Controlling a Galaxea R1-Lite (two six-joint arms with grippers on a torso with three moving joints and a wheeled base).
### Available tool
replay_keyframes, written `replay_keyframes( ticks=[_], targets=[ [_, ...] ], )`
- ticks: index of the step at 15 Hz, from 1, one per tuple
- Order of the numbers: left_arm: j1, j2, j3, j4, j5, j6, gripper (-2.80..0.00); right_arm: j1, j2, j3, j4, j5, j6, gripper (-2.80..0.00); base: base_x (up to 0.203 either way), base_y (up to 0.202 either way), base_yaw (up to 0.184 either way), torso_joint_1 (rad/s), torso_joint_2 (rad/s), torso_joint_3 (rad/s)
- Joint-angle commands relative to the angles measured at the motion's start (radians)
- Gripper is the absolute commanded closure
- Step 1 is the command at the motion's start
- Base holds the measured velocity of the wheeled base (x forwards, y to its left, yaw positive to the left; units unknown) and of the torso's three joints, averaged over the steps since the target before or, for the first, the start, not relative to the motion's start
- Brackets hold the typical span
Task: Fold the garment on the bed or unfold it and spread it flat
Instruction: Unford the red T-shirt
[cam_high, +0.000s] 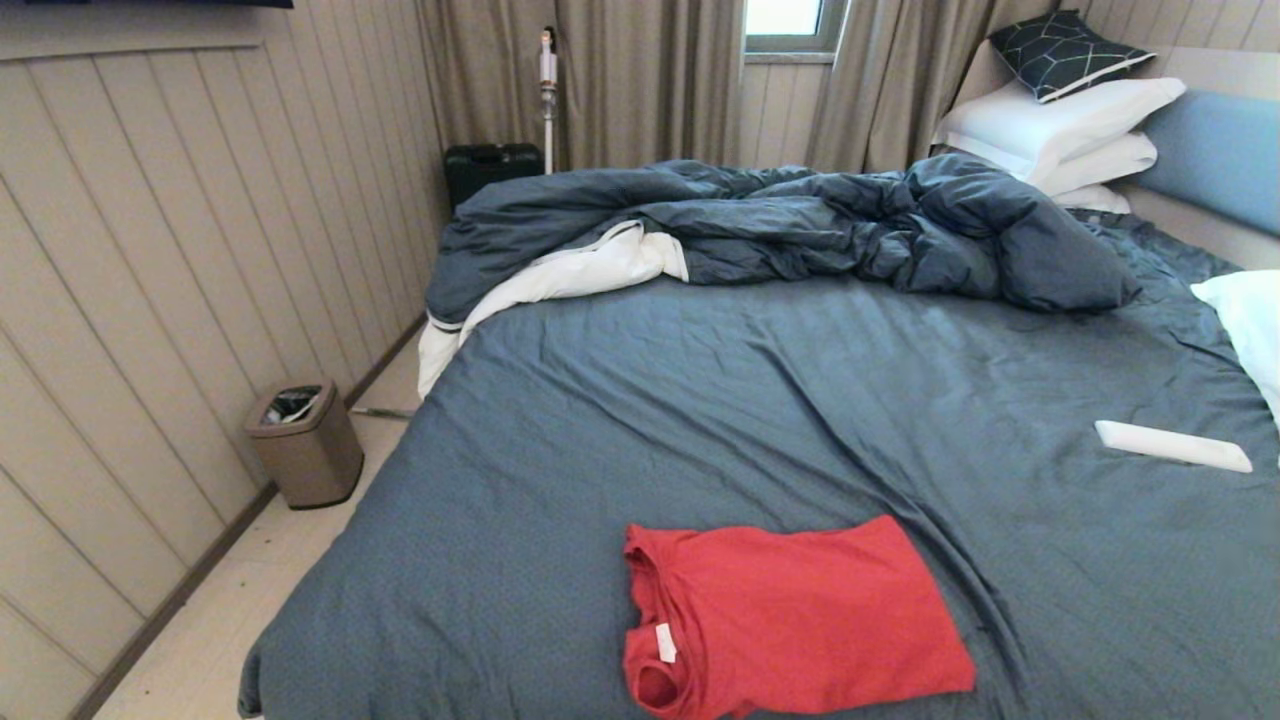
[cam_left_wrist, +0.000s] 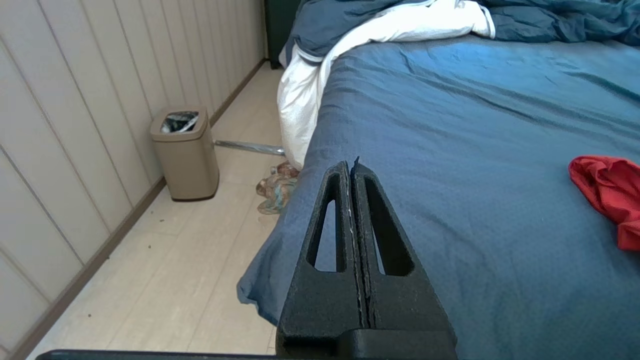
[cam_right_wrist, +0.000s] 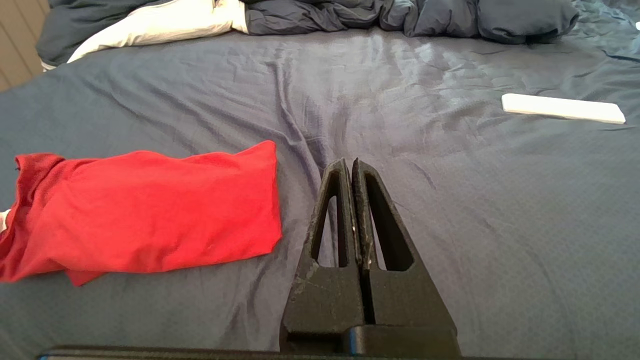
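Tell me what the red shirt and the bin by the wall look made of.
Red shirt: looks like soft matte knit fabric, probably cotton jersey; it lies limp with soft creases. Bin: smooth, slightly satiny tan shell, likely plastic, though coated metal is possible.

**Closed gripper by the bed's edge**

The left gripper (cam_left_wrist: 351, 172) is pinched closed, holding nothing, over the edge of the bed (cam_left_wrist: 450, 125). A bit of the red garment (cam_left_wrist: 607, 192) lies off to one side. A tan bin (cam_left_wrist: 186, 152) stands on the floor (cam_left_wrist: 165, 280) by the wall.
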Motion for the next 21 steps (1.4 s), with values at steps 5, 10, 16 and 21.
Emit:
replay_keyframes(
  ticks=[5, 10, 16, 21],
  targets=[
    [0.0, 0.001, 0.0, 0.047, -0.003, 0.033, 0.0, 0.0, 0.002, 0.0, 0.144, 0.007, -0.018, 0.0, 0.0, 0.0, 0.0, 0.0, 0.0, 0.0],
    [0.0, 0.001, 0.0, 0.08, -0.059, 0.013, 0.0, 0.019, 0.216, -0.213, 0.255, 0.048, -0.011, 0.0, 0.0, 0.0, 0.0, 0.0, 0.0, 0.0],
    [0.0, 0.001, 0.0, 0.119, 0.007, 0.025, 0.0, 0.11, 0.975, -0.895, 0.343, 0.053, 0.029, 0.0, 0.0, 0.0, 0.0, 0.0, 0.0, 0.0],
    [0.0, 0.001, 0.0, 0.099, 0.007, 0.022, 0.0, 0.433, 1.371, -1.209, 0.593, -0.015, 0.105, 0.0, 0.0, 0.0, 0.0, 0.0, 0.0, 0.0]
  ],
)
